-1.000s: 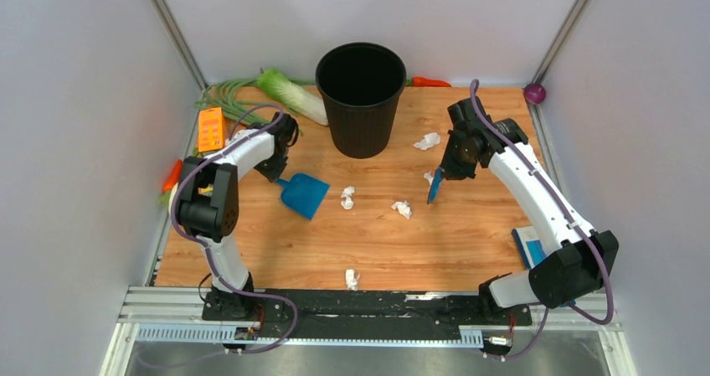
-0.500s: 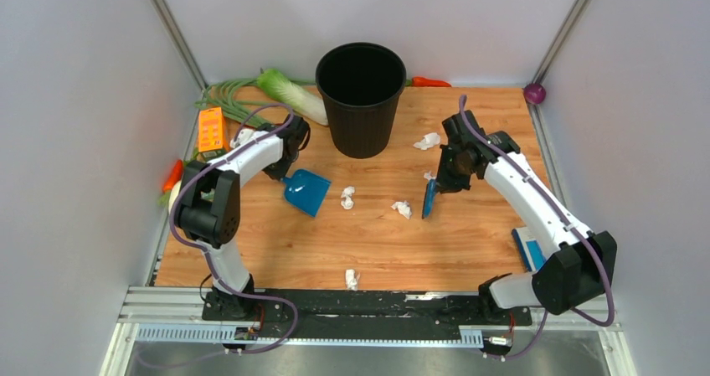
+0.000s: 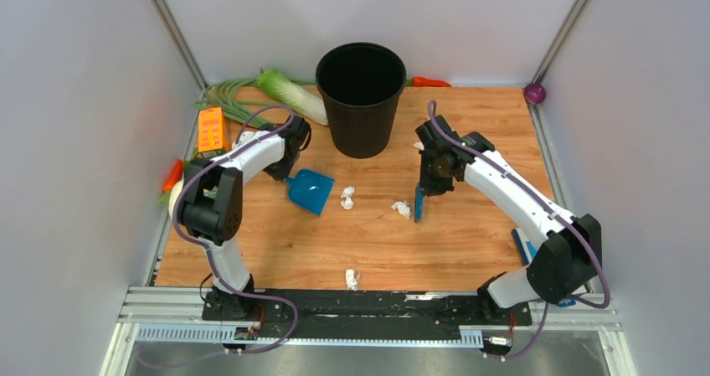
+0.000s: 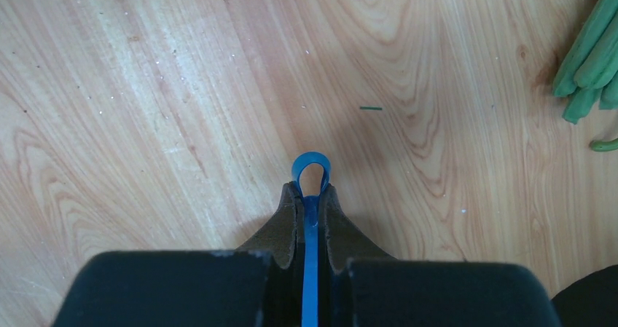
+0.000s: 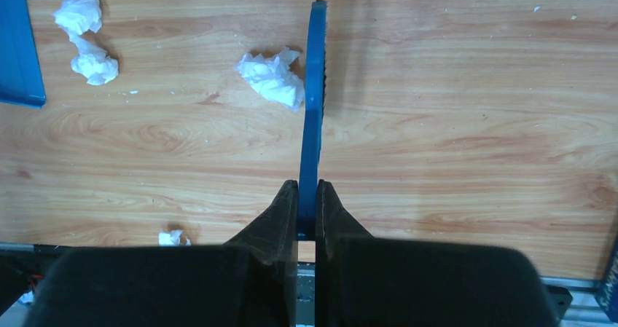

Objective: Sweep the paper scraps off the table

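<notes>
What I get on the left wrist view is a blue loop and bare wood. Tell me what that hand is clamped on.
Observer: The left hand is shut on the handle of a blue dustpan, whose wide end points away from the hand.
Operator: Give me the nearest scrap.
Observer: A white paper wad lies just off the dustpan's wide edge, not touching it.
Operator: Report the other arm.
Observer: The right hand is shut on a flat blue sweeper, held edge-on beside a second paper wad.
</notes>
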{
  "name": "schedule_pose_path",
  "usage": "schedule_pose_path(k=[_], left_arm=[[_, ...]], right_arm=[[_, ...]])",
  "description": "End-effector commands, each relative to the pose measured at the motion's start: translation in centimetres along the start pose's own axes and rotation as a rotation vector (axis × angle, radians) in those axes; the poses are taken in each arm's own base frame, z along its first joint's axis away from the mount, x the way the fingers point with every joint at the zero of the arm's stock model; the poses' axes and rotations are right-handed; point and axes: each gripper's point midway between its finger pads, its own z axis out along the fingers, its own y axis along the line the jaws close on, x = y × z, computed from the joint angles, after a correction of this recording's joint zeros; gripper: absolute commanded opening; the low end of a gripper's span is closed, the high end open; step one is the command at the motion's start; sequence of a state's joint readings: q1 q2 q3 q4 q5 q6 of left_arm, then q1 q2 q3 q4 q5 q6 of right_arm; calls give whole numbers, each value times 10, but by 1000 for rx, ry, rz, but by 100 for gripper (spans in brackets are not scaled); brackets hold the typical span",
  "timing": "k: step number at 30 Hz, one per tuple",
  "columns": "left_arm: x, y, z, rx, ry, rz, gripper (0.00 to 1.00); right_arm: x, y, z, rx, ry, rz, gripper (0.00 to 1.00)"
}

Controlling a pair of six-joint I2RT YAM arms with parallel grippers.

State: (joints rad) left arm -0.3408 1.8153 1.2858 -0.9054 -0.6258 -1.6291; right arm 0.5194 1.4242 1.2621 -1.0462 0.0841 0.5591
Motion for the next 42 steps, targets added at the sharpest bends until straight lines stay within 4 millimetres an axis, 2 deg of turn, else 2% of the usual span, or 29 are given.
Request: schedule_pose_path(k=[1, 3, 4, 6, 11, 16, 22, 26, 28, 34, 42], left_arm=[[0, -15, -4, 40, 4, 27, 0], [0, -14, -4, 41, 1, 46, 0], [-1, -11, -3, 35, -2, 49, 0], [0, -10, -3, 40, 1, 44, 0], [2, -9, -4, 47, 13, 38, 0], [5, -6, -6, 34, 34, 16, 0], [9, -3, -5, 31, 51, 12, 0], [12, 0, -5, 22, 64, 14, 0], [13, 2, -5, 14, 68, 16, 0], [18, 8, -4, -3, 91, 10, 0], [16, 11, -7, -1, 90, 19, 0]], right_arm=[[-32, 20, -26, 35, -93, -33, 0], [-35, 37, -33, 32, -68, -50, 0], [-37, 52, -33, 16, -57, -71, 0], [-35, 68, -32, -5, -31, -73, 0], [-24, 95, -5, -27, 38, -65, 0], [-22, 111, 20, -12, 64, -94, 0], [-16, 143, 41, -89, 114, -128, 0], [-20, 167, 44, -123, 107, -154, 0], [-12, 183, 41, -170, 141, -166, 0], [-6, 217, 39, -274, 174, -171, 0], [-19, 232, 27, -317, 121, -163, 0]])
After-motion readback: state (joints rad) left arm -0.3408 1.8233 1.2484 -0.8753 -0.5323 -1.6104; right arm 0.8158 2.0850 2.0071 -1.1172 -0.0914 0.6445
